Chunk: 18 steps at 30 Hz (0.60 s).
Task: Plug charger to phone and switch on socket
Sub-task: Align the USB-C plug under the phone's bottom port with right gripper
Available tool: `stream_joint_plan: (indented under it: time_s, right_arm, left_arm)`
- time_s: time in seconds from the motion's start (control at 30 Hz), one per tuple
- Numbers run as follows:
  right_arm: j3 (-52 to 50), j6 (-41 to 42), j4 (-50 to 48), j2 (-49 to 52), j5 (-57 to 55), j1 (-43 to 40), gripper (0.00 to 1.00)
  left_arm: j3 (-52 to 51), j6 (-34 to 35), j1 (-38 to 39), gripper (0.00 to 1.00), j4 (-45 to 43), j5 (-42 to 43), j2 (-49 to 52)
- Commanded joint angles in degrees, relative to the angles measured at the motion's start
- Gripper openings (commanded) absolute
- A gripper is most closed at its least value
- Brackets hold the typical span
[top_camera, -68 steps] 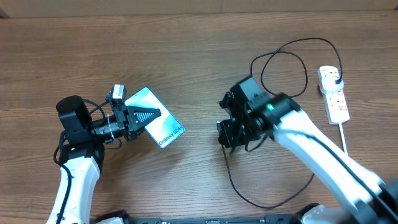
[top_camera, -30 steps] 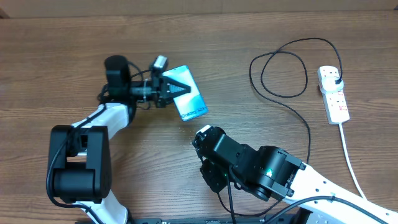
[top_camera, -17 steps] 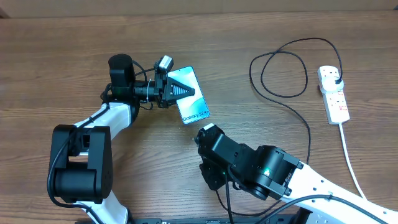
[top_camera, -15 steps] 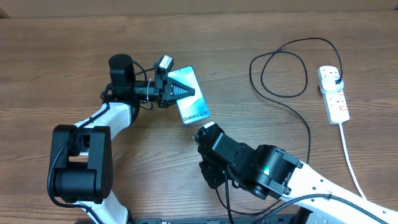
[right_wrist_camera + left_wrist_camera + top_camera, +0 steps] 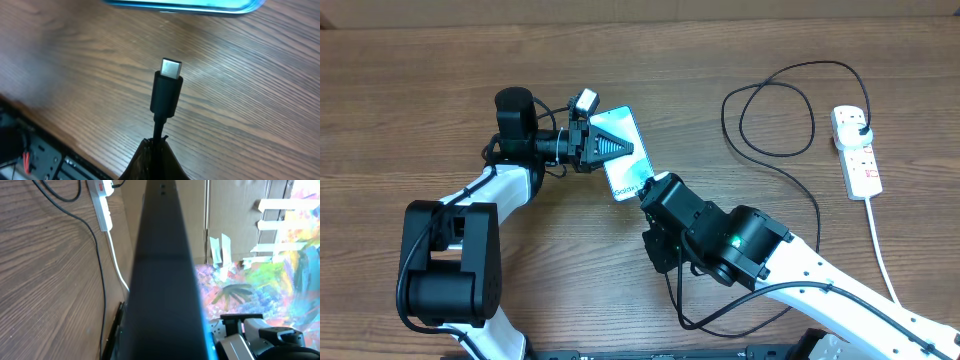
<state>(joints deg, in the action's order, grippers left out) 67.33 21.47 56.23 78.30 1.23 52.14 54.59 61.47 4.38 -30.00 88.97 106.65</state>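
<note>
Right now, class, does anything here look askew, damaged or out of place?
Nothing looks damaged or spilled. The phone is held skewed by the left gripper, and the charger, pinched in the right gripper, points its plug tip at the phone's edge, not yet inserted.

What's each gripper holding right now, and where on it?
Left gripper clamps the phone across its screen, around the middle of its length. Right gripper pinches the charger just behind that plug tip.
</note>
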Motion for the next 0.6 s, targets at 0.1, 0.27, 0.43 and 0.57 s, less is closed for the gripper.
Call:
stream_joint_plan:
  time_s: [0.1,0.27,0.43,0.57]
  right_arm:
    - [1.07,-6.60,-0.33,2.25,4.85,-0.09,0.04]
    - [1.27,-6.97,-0.42,2.25,1.25,-0.15,0.04]
    - [1.27,-8.37,-1.55,2.25,-0.31,-0.15,0.04]
    - [1.27,-9.64,-2.73,2.86,-0.85,-0.15,0.04]
  left_arm:
    - [1.38,-3.23,0.26,0.04,-0.26,1.73,0.17]
    - [1.38,-3.41,0.26,0.04,-0.26,1.73,0.17]
    - [1.38,-5.92,0.98,0.04,-0.26,1.73,0.17]
    - [1.38,-6.91,1.81,0.04,-0.26,1.73,0.17]
